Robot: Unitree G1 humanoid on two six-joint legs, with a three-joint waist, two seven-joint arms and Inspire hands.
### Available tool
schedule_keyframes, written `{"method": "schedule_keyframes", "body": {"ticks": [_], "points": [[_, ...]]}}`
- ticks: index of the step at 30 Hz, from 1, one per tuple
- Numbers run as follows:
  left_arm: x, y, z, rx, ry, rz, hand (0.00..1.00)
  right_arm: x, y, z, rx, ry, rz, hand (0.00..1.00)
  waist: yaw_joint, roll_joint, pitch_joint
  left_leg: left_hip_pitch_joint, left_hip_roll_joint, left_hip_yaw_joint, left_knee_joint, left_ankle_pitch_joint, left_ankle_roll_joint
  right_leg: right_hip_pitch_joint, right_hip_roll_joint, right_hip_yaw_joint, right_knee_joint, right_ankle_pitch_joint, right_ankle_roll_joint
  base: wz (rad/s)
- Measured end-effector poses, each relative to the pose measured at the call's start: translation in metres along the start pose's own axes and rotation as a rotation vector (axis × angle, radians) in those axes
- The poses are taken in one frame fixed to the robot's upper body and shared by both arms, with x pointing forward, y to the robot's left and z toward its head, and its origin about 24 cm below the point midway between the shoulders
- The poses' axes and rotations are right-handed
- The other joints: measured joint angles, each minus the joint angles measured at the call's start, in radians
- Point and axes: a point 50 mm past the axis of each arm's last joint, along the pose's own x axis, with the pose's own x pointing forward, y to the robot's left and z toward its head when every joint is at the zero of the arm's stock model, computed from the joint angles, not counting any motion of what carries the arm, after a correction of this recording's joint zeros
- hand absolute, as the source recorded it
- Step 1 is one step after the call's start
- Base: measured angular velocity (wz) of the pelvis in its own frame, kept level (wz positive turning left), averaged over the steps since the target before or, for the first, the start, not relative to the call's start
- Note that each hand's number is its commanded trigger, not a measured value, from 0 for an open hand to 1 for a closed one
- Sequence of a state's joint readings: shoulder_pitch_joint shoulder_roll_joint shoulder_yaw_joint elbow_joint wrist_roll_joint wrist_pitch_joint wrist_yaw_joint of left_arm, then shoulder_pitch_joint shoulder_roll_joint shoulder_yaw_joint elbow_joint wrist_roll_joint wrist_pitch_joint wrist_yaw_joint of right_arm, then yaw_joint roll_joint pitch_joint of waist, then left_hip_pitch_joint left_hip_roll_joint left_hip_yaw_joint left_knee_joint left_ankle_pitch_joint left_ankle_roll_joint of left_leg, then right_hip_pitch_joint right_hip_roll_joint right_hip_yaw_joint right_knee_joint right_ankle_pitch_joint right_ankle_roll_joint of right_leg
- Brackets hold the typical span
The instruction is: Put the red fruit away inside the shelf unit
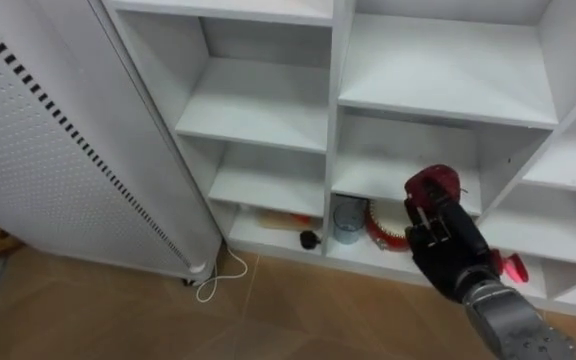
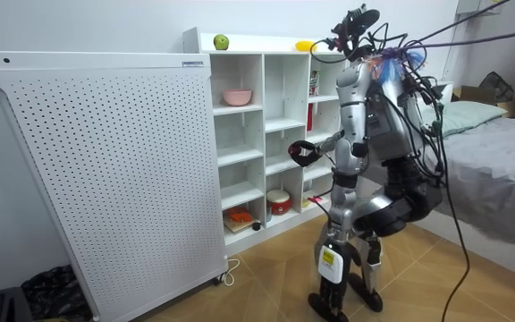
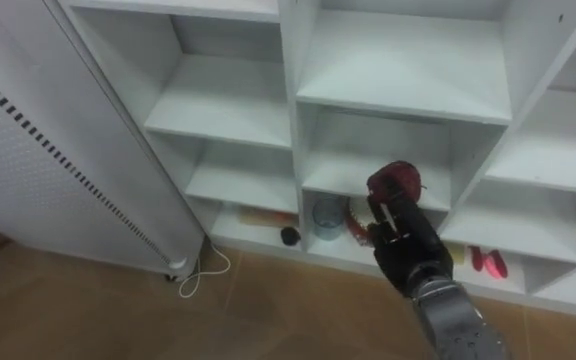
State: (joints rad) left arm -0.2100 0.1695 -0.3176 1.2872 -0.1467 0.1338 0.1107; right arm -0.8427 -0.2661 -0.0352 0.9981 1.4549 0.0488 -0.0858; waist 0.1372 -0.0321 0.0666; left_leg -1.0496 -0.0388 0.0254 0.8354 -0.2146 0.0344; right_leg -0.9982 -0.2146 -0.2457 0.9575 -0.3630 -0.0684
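Observation:
My right hand comes up from the lower right and is shut on a dark red round fruit, held at the fingertips. The fruit hangs in front of the middle column of the white closet, level with the edge of its second-lowest shelf. The right eye view shows the same hand and fruit. In the room view I stand facing the closet, with the hand and fruit held out at mid height.
The bottom shelf holds a bluish cup, a red round drum, a small black object and a red item. A white perforated panel stands at the left. A green apple and yellow fruit lie on top.

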Motion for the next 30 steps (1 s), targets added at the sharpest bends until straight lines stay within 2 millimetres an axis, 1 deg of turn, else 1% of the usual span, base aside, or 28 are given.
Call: {"method": "schedule_keyframes", "body": {"ticks": [3, 5, 8, 11, 16, 17, 19, 20, 21, 22, 24, 26, 28, 30], "points": [[0.000, 0.000, 0.001, 0.000, -0.003, 0.014, 0.00, 0.002, 0.013, 0.006, 0.003, -0.028, 0.004, 1.00, -0.008, 0.000, 0.0000, -0.025, 0.000, -0.001, 0.022, -0.003, 0.002, -0.021, -0.002, -0.001, 0.018, -0.002, -0.002, 0.00], [0.000, 0.001, 0.004, 0.001, -0.010, 0.017, 0.00, 0.003, 0.024, 0.014, 0.001, -0.055, 0.015, 1.00, -0.009, -0.001, -0.0005, -0.043, -0.002, -0.001, 0.033, -0.004, 0.003, -0.038, -0.007, -0.002, 0.029, -0.004, -0.003, 0.04], [0.000, 0.002, 0.004, 0.002, -0.010, 0.025, 0.00, 0.004, 0.033, 0.022, -0.025, -0.083, 0.006, 1.00, -0.014, -0.001, -0.0008, -0.057, -0.006, 0.001, 0.043, -0.005, 0.004, -0.052, -0.015, -0.002, 0.043, -0.006, -0.004, 0.01], [0.000, 0.003, 0.004, 0.002, -0.006, 0.036, 0.00, 0.003, 0.031, 0.028, -0.034, -0.098, -0.036, 1.00, -0.018, -0.002, -0.0011, -0.059, -0.008, 0.002, 0.055, -0.008, 0.008, -0.052, -0.021, -0.004, 0.055, -0.012, -0.003, 0.03], [0.000, 0.004, 0.004, 0.003, -0.003, 0.038, 0.00, 0.003, 0.028, 0.030, -0.064, -0.111, -0.107, 1.00, -0.023, -0.002, -0.0016, -0.065, -0.007, 0.004, 0.069, -0.010, 0.011, -0.056, -0.025, -0.004, 0.068, -0.013, -0.003, 0.00], [0.000, 0.005, 0.005, 0.006, -0.007, 0.041, 0.00, 0.003, 0.028, 0.031, -0.074, -0.117, -0.124, 1.00, -0.023, -0.005, -0.0030, -0.072, -0.007, 0.005, 0.072, -0.010, 0.011, -0.063, -0.027, -0.004, 0.073, -0.015, -0.004, 0.00], [0.000, 0.006, 0.006, 0.008, -0.011, 0.044, 0.00, 0.002, 0.031, 0.033, -0.080, -0.125, -0.138, 1.00, -0.024, -0.005, -0.0030, -0.084, -0.006, 0.007, 0.083, -0.010, 0.011, -0.075, -0.028, -0.004, 0.082, -0.016, -0.005, 0.00], [0.000, 0.006, 0.006, 0.009, -0.012, 0.045, 0.00, 0.001, 0.033, 0.035, -0.079, -0.131, -0.145, 0.73, -0.024, -0.005, -0.0034, -0.092, -0.005, 0.007, 0.092, -0.012, 0.012, -0.083, -0.028, -0.004, 0.089, -0.016, -0.005, 0.00], [0.000, 0.006, 0.007, 0.013, -0.013, 0.046, 0.00, 0.001, 0.034, 0.036, -0.077, -0.136, -0.153, 0.28, -0.024, -0.005, -0.0034, -0.098, -0.004, 0.006, 0.099, -0.013, 0.013, -0.087, -0.028, -0.004, 0.093, -0.016, -0.006, 0.00], [0.000, 0.006, 0.007, 0.014, -0.013, 0.046, 0.00, 0.001, 0.034, 0.036, -0.076, -0.139, -0.160, 0.00, -0.024, -0.005, -0.0034, -0.099, -0.003, 0.006, 0.103, -0.014, 0.014, -0.088, -0.028, -0.004, 0.096, -0.016, -0.006, 0.00], [0.000, 0.006, 0.007, 0.014, -0.013, 0.049, 0.00, 0.001, 0.033, 0.037, -0.076, -0.145, -0.183, 0.00, -0.024, -0.006, -0.0034, -0.101, -0.003, 0.005, 0.112, -0.018, 0.015, -0.089, -0.028, -0.003, 0.103, -0.019, -0.005, -0.03], [0.000, 0.007, 0.006, 0.014, -0.012, 0.062, 0.00, -0.001, 0.038, 0.037, -0.091, -0.156, -0.190, 0.00, -0.023, -0.006, -0.0038, -0.111, 0.005, 0.005, 0.122, -0.022, 0.017, -0.095, -0.025, -0.004, 0.105, -0.018, -0.005, -0.11], [0.000, 0.007, 0.006, 0.015, -0.011, 0.068, 0.00, -0.001, 0.038, 0.038, -0.101, -0.162, -0.206, 0.00, -0.023, -0.008, -0.0047, -0.112, 0.006, 0.006, 0.126, -0.022, 0.018, -0.096, -0.024, -0.003, 0.105, -0.015, -0.004, -0.06], [0.000, 0.008, 0.005, 0.015, -0.009, 0.084, 0.00, -0.001, 0.037, 0.037, -0.107, -0.162, -0.232, 0.00, -0.023, -0.013, -0.0086, -0.112, 0.007, 0.007, 0.128, -0.022, 0.019, -0.096, -0.023, -0.002, 0.105, -0.014, -0.004, -0.02]]}}
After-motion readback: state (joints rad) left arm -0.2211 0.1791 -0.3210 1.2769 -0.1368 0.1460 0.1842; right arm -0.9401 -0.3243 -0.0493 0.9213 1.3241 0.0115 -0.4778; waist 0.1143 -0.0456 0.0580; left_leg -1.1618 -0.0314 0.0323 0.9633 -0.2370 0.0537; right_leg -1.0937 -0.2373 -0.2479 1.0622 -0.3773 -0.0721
